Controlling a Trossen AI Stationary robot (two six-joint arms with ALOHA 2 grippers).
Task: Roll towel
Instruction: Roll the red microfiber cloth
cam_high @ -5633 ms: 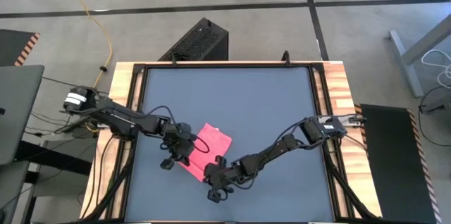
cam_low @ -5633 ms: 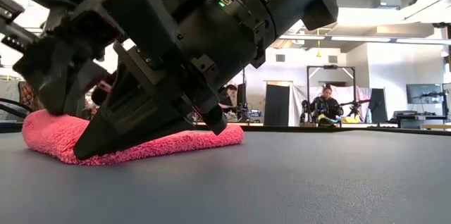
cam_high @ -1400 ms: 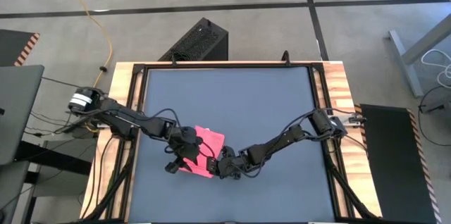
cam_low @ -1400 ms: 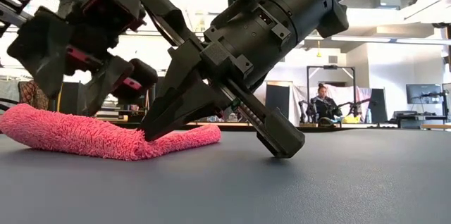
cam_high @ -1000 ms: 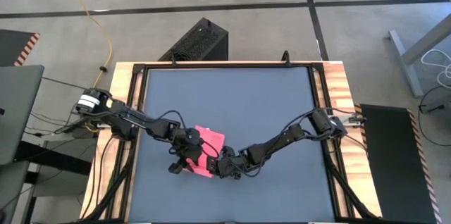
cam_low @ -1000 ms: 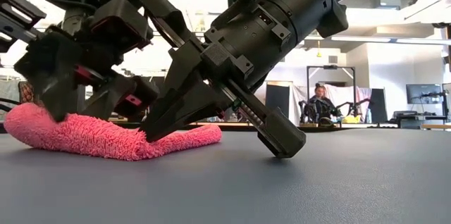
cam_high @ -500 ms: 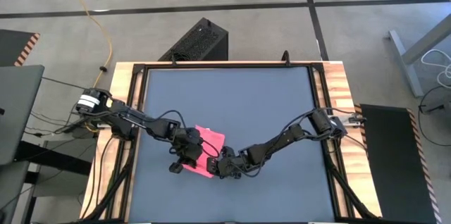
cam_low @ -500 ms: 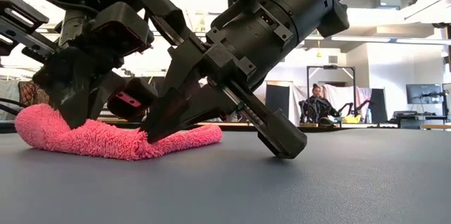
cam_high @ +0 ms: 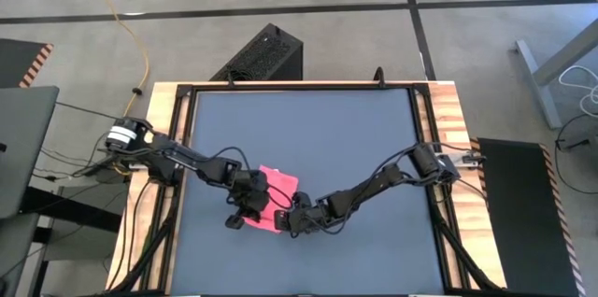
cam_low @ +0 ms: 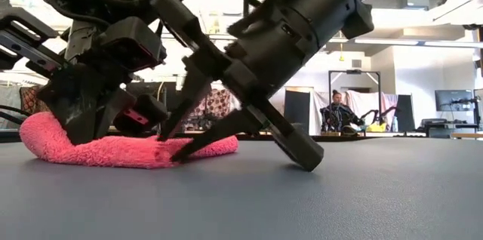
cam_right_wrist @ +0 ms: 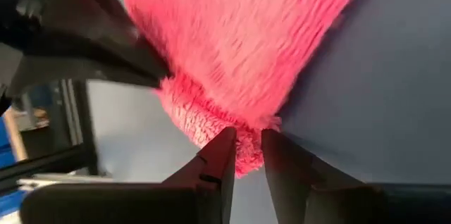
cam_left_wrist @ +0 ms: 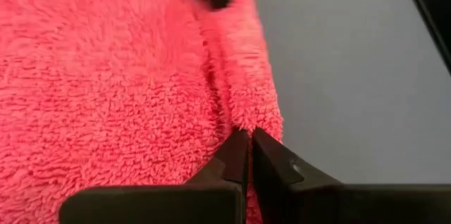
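Towel (cam_high: 274, 191) lies pink-red and fluffy on the dark grey table (cam_high: 374, 138), about midway from front to back and a little left of centre, flattened into a low strip with a thicker hump at one end in the low view (cam_low: 113, 149).

Left arm reaches in from the table's left edge, stretched low and almost flat across the surface, its wrist bent down onto the towel. The left gripper (cam_high: 250, 205) sits at the towel's left side; in its wrist view the two dark fingers (cam_left_wrist: 236, 155) are pressed together with only a hairline gap, pinching a fold of the towel (cam_left_wrist: 106, 76) at its edge.

Right arm comes from the table's right edge in a shallow V, elbow bent toward the back, forearm angled steeply down in the low view. The right gripper (cam_high: 286, 219) meets the towel's front right corner. Its jaws stand narrowly apart, straddling the towel's fuzzy edge (cam_right_wrist: 232, 62), with the fingers (cam_right_wrist: 220, 155) touching the pile on either side.

A person (cam_low: 334, 112) sits far back in the room beyond the table.
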